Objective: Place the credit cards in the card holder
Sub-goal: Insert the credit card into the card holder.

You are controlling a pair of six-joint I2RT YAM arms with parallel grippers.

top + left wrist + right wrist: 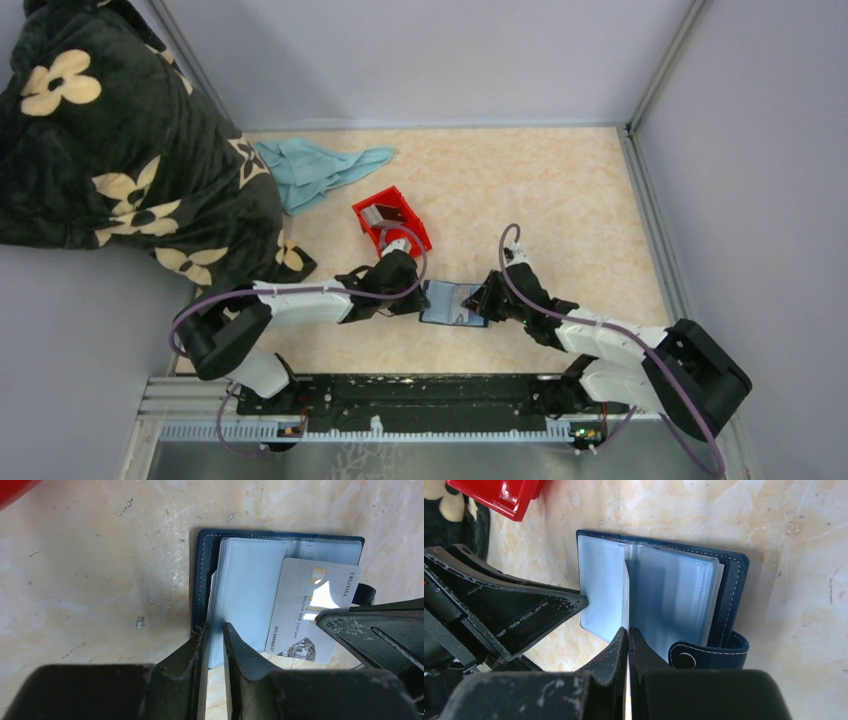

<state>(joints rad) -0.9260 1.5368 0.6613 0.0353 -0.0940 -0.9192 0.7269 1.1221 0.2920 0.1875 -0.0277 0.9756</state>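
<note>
Left wrist shows my left gripper (215, 637) clamping the card holder (202, 570) open (by one sleeve (245, 590)), so my right gripper (628, 636), clenched on a credit card (300, 605), can slide it in.

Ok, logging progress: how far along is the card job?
Done: card holder lies open, no card visibly seated. In hand: left tool pinches a clear sleeve, right tool holds a grey card at the sleeves. Remaining: push it in; more seem to wait in the red bin.
</note>
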